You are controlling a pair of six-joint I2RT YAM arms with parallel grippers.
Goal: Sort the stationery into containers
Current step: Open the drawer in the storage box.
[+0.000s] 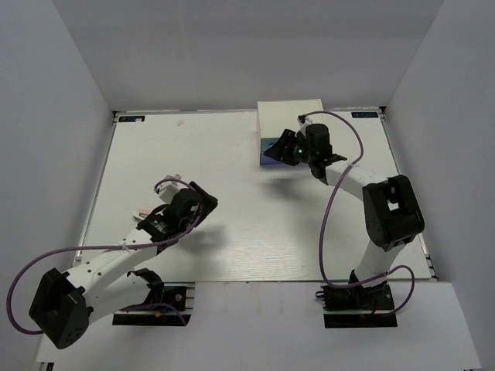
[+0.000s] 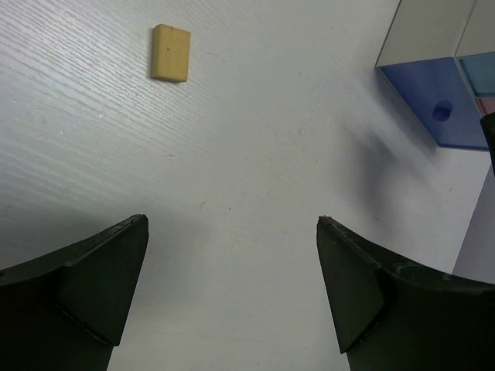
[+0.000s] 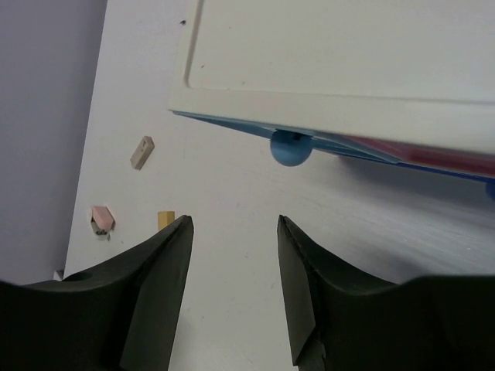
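A tan eraser-like block [image 2: 170, 52] lies on the white table ahead of my left gripper [image 2: 232, 224], which is open, empty and well short of it. The white drawer box [image 1: 290, 116] stands at the back right. Its blue drawer front [image 2: 437, 100] has a round knob [image 3: 291, 148], and a pink front [image 3: 433, 151] sits beside it. My right gripper [image 3: 234, 220] is open and empty, just in front of the blue knob without touching it. In the top view it [image 1: 280, 148] hangs over the blue front. No markers are in view.
In the right wrist view a small beige block [image 3: 141, 152], a small pink piece [image 3: 102, 218] and a yellow block [image 3: 165, 219] lie on the table far to the left. My left gripper [image 1: 199, 199] hovers left of centre. White walls enclose the table.
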